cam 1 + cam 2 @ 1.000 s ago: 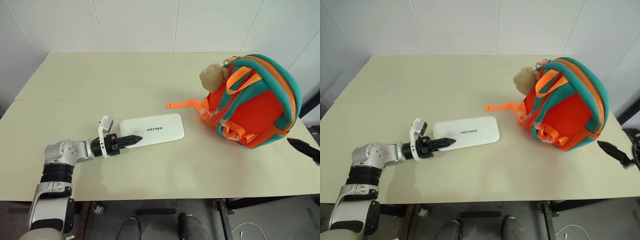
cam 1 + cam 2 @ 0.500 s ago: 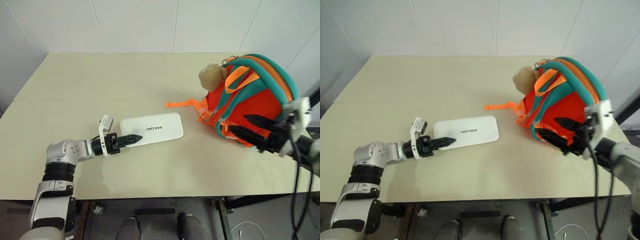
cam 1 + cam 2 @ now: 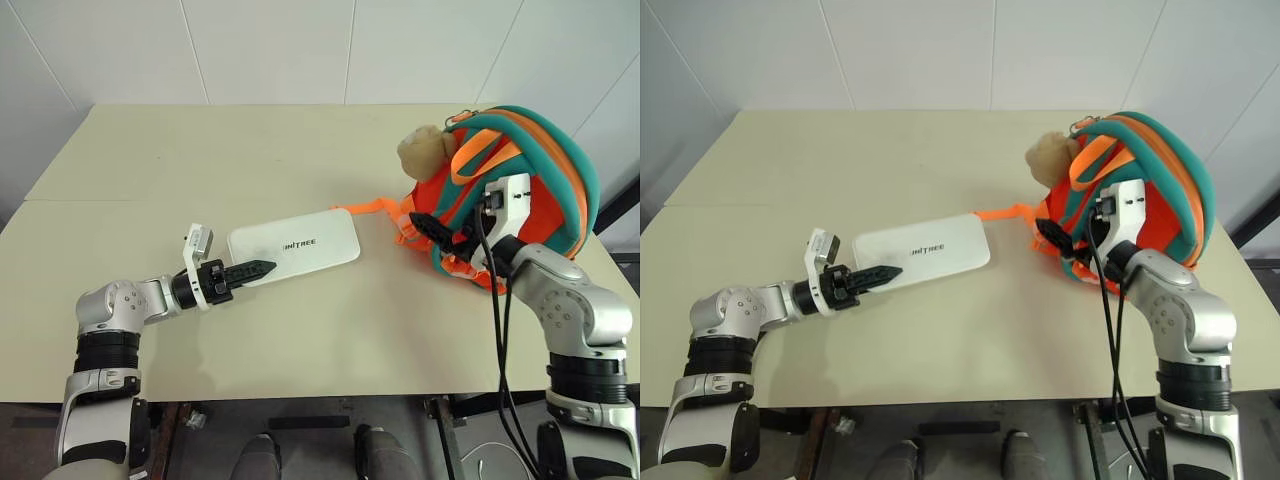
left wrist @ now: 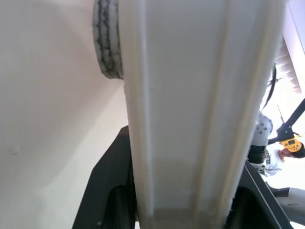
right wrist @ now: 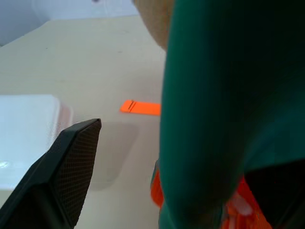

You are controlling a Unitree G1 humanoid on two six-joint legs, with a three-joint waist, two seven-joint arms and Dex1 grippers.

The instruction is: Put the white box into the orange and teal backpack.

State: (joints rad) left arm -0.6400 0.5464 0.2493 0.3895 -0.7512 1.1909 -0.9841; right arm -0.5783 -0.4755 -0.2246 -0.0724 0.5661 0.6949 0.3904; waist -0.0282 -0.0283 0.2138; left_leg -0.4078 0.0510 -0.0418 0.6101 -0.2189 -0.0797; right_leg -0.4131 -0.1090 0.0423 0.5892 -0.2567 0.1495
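My right end effector (image 3: 428, 228) is hiding part of the padded orange and teal backpack (image 3: 540, 170); I can't tell whether they're touching.

Cream table (image 3: 940, 350) against a white tiled wall (image 3: 940, 50). White box (image 3: 922, 253) held flat above the table's middle, small dark lettering on top, its near end clamped between the black fingers of the left gripper (image 3: 883, 272), which reaches in level from the left. Orange and teal backpack (image 3: 1150, 190) standing toward the right edge, a tan plush charm (image 3: 1048, 160) at its upper left and a loose orange strap (image 3: 1005, 214) trailing over the tabletop to a point just beside the box's far corner. Right gripper (image 3: 1054, 236) spread wide against the backpack's straps, black cables hanging from its wrist.
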